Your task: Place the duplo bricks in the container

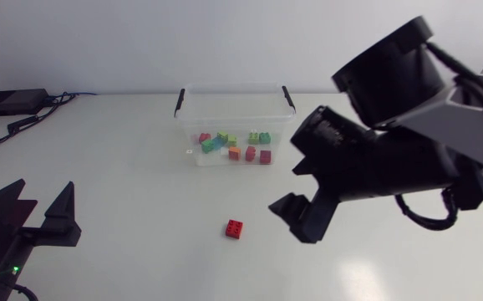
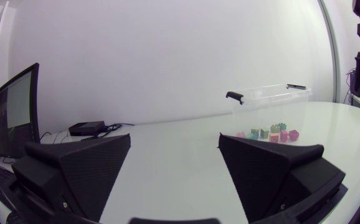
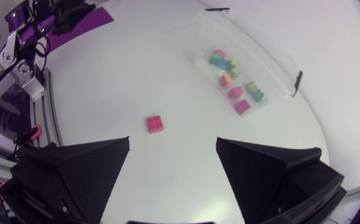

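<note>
Where the loose brick lies: one red brick (image 1: 235, 228) sits alone, studs up, on the white table (image 1: 124, 150), on the near side of the container and well apart from it.
Container: a clear plastic container (image 1: 235, 88) with a black clip handle at each end and no lid on it stands toward the far side of the table, near the middle.
Inside the container: several small bricks (image 1: 233, 146) (green, teal, orange, pink and dark red among them) lie scattered over its floor, some touching their neighbours.
Left gripper: the left gripper (image 1: 45, 188) hangs raised at the near left corner of the table, its two black wedge fingers spread wide with nothing between them.
Left wrist view: the left gripper (image 2: 174, 140) points across the table; the container (image 2: 267, 102) stands ahead of it and off to one side, with the coloured bricks (image 2: 267, 132) showing through the clear wall.
Right gripper: the right gripper (image 1: 290, 186) hangs raised over the right half of the table, fingers wide apart and holding nothing.
Right wrist view: seen from above, the red brick (image 3: 155, 124) lies on the table ahead of the right gripper (image 3: 172, 142), nearer one finger than the other and touched by neither; the container (image 3: 261, 56) and its bricks (image 3: 233, 78) lie farther ahead.
Black box: a small black box (image 1: 12, 100) with cables running from it sits at the far left of the table.
</note>
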